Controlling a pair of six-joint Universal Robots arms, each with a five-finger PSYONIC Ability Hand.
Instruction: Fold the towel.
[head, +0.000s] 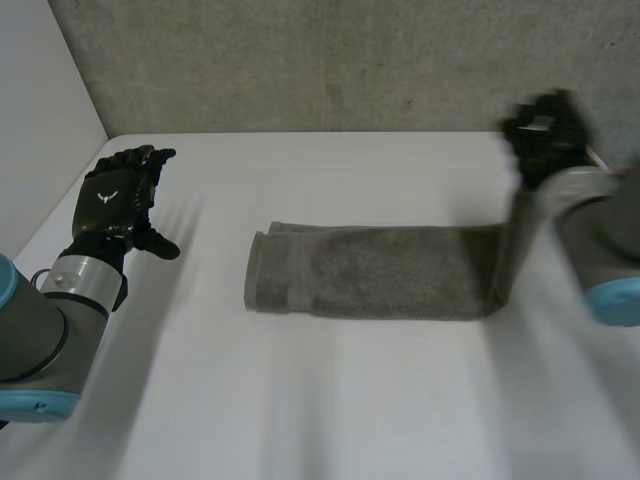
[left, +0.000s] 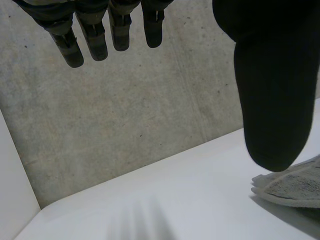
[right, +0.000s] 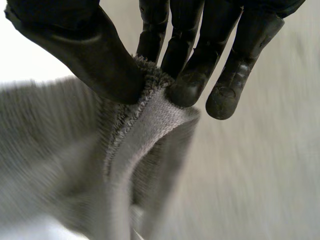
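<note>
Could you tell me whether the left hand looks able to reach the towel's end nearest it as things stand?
Probably yes: the left hand is open and empty, only bare table lies between it and the towel, and the right hand pinches the opposite end.

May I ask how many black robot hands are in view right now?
2. The left robot hand hangs open over the white table, apart from the grey terry towel; the right robot hand pinches that towel's lifted end.
</note>
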